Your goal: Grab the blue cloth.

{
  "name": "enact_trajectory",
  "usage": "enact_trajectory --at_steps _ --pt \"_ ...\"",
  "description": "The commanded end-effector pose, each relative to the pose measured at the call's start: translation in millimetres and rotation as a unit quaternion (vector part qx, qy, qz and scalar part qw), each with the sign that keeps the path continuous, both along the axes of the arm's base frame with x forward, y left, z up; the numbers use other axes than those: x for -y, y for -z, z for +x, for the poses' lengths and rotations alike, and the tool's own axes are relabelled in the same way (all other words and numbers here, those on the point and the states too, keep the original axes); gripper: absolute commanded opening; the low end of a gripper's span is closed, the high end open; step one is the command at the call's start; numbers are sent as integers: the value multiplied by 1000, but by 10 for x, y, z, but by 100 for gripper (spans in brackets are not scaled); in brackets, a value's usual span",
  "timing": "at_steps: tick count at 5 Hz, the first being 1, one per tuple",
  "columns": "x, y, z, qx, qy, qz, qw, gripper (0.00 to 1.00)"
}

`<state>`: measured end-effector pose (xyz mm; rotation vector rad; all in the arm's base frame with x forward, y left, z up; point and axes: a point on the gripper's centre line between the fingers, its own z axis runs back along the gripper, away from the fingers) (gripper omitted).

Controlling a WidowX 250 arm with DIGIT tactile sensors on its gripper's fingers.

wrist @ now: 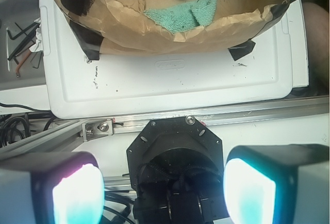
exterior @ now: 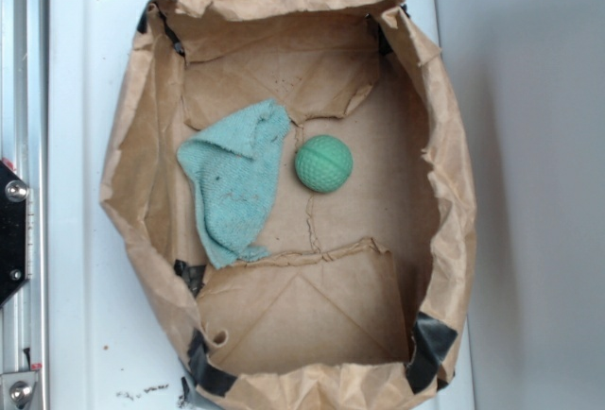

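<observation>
The blue cloth (exterior: 236,179), a pale teal terry rag with dark specks, lies crumpled on the floor of a brown paper bag tray (exterior: 444,193), left of centre. In the wrist view the blue cloth (wrist: 180,16) shows over the bag's near wall at the top. My gripper (wrist: 164,193) is open, its two glowing pads (wrist: 77,195) wide apart with nothing between them. It hangs over the robot's base, well away from the bag. The gripper does not show in the exterior view.
A green dimpled ball (exterior: 323,163) sits just right of the cloth, a small gap between them. The bag rests on a white plastic lid (wrist: 170,79). An aluminium rail (exterior: 19,183) runs along the left. Hex keys (wrist: 23,43) lie beside the lid.
</observation>
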<state>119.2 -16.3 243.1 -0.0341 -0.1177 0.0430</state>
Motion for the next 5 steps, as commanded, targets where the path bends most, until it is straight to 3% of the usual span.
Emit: enact_trajectory --at_steps 1,2,3,5 --pt "0 0 0 0 0 0 1000 100" --pt "95 124 500 13 -62 -1 998 100" --pt "-14 288 867 28 -145 -7 989 100" --pt "-218 621 1397 89 -285 -23 954 100"
